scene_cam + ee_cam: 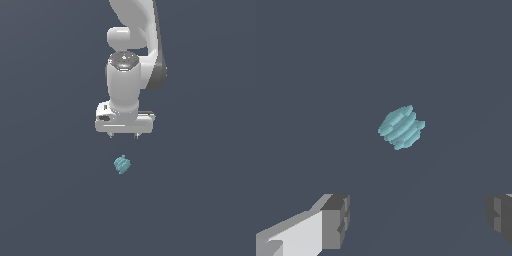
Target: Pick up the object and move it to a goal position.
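While pincer [123,135] hangs spread above object [122,164], surface [50,200] plain dark grey, featureless.

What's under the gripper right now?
Only the small teal object, lying apart from the open gripper on the plain dark surface. Nothing sits between the jaws. The object's underside is hidden.

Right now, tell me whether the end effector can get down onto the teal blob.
Probably yes. The end effector hangs open above the teal blob, apart from it, and nothing shows between them; the wrist view shows the blob between the spread fingers.
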Controlling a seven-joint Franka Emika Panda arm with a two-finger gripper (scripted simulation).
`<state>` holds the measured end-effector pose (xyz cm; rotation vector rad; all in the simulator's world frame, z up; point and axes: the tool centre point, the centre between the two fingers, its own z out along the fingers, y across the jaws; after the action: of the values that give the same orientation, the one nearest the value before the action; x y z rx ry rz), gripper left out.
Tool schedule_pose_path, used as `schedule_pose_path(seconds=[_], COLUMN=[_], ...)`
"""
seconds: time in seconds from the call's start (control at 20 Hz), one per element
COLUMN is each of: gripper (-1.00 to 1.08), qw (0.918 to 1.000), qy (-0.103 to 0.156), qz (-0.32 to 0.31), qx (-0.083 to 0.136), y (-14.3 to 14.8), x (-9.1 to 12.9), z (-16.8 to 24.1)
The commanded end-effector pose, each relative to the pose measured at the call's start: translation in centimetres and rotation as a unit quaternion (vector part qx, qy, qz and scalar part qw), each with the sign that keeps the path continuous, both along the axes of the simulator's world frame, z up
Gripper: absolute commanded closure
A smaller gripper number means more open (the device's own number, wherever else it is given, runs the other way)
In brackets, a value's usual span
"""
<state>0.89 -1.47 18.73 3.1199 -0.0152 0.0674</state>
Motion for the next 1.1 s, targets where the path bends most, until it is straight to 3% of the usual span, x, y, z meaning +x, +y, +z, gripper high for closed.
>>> schedule_pose_path(seconds=[0.0,0.45,1.05], gripper=[-0.92,-0.92,-0.92], qw=[1.0,0.9991,1.0], qy=[0.0,-0.005,-0.002], qz=[0.0,0.041,-0.005], qx=[0.0,-0.004,0.001], y=[0.0,3.4,2.9], x=[0.0,0.4,0.9], z=[0.0,0.8,-0.1])
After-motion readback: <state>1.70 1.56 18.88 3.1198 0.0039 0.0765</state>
